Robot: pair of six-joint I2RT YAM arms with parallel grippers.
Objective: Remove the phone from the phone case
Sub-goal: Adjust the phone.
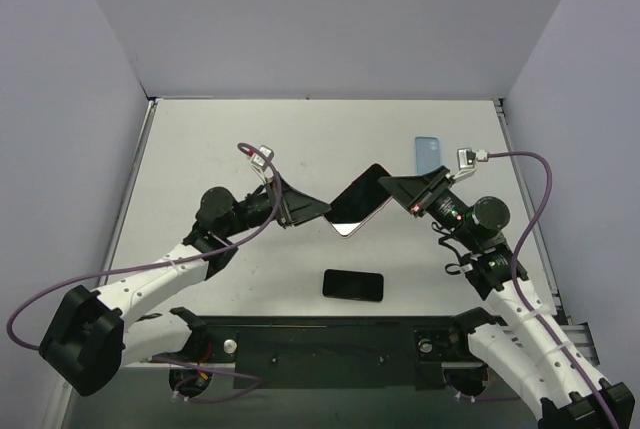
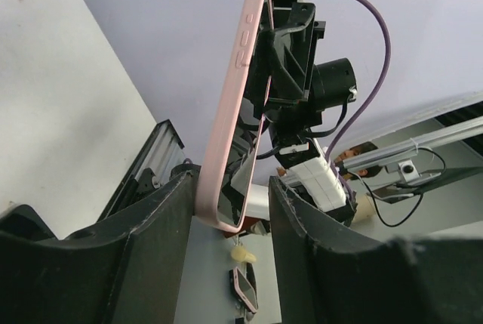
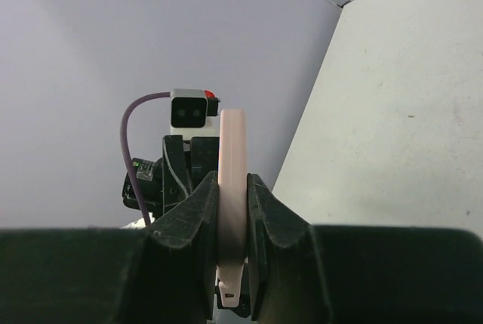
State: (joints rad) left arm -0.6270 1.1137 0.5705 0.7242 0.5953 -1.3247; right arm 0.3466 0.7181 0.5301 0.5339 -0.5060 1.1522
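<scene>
A phone in a pink case (image 1: 358,201) is held in mid-air over the middle of the table, dark face up. My right gripper (image 1: 397,189) is shut on its right end; in the right wrist view the case (image 3: 232,139) stands edge-on, pinched between both fingers of that gripper (image 3: 232,188). My left gripper (image 1: 320,211) is at the case's left end. In the left wrist view the case (image 2: 226,112) has its lower corner between the spread fingers of that gripper (image 2: 234,188). The corner rests against the left finger (image 2: 151,248), with a gap to the other.
A bare black phone (image 1: 353,285) lies flat on the table near the front, below the held phone. A blue case (image 1: 430,155) lies at the back right. Grey walls enclose the table on three sides.
</scene>
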